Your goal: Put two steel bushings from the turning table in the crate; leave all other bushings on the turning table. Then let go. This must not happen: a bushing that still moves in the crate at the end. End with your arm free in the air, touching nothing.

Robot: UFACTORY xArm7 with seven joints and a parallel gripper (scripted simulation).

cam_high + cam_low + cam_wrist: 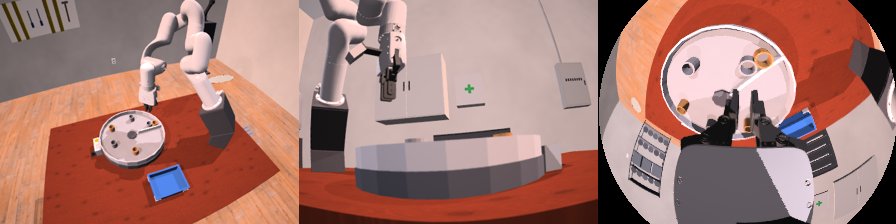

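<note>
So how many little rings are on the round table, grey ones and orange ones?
Grey rings: 3
Orange rings: 3
Total: 6

Blue crate point(168, 182), red mat point(79, 190)

From outside, the turntable point(448, 158) rim hides my bushings; only one grey top point(414, 140) and one orange top point(502, 135) peek over. The crate is out of that view.

Workshop, tool board point(39, 16), first-aid box point(469, 90)
</note>
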